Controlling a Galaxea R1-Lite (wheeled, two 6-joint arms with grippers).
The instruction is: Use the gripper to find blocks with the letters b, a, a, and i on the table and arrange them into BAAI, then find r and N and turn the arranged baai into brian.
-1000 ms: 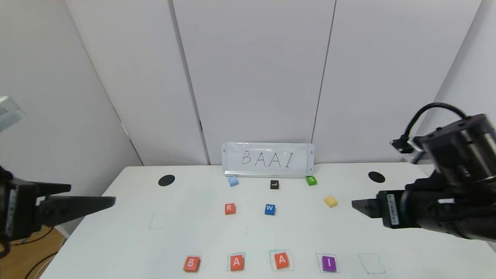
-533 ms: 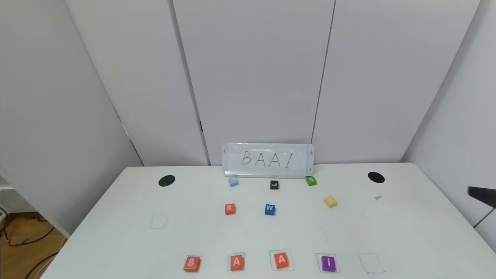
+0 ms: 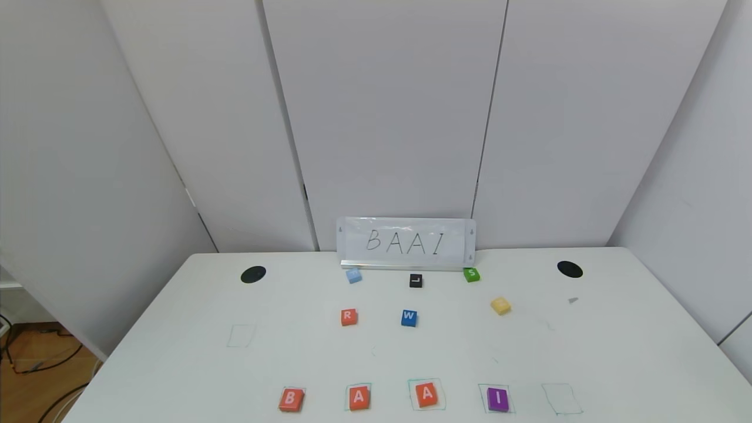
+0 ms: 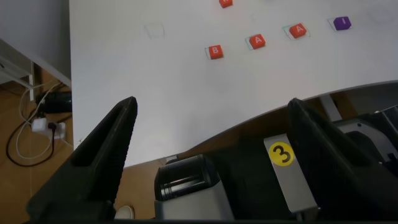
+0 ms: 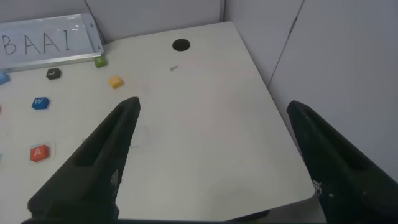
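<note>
On the white table (image 3: 176, 352), four blocks lie in a row near the front edge: orange-red B (image 3: 291, 399), orange-red A (image 3: 359, 398), orange-red A (image 3: 427, 393) and purple I (image 3: 497, 399). The row also shows in the left wrist view, from B (image 4: 215, 51) to I (image 4: 340, 23). The orange-red R block (image 3: 348, 316) lies mid-table. Both arms are out of the head view. My left gripper (image 4: 211, 118) is open and empty, off the table's front left edge. My right gripper (image 5: 214, 124) is open and empty off the table's front edge, on the right.
A BAAI sign (image 3: 405, 242) stands at the back. Near it lie a light blue block (image 3: 353, 275), a black L block (image 3: 416, 280), a green S block (image 3: 471, 274), a blue W block (image 3: 409, 318) and a yellow block (image 3: 500, 305). An empty green square (image 3: 562, 399) is right of I.
Both arms have pulled back out of the head view; a second ago they reached in from left and right. The blocks have not moved.
</note>
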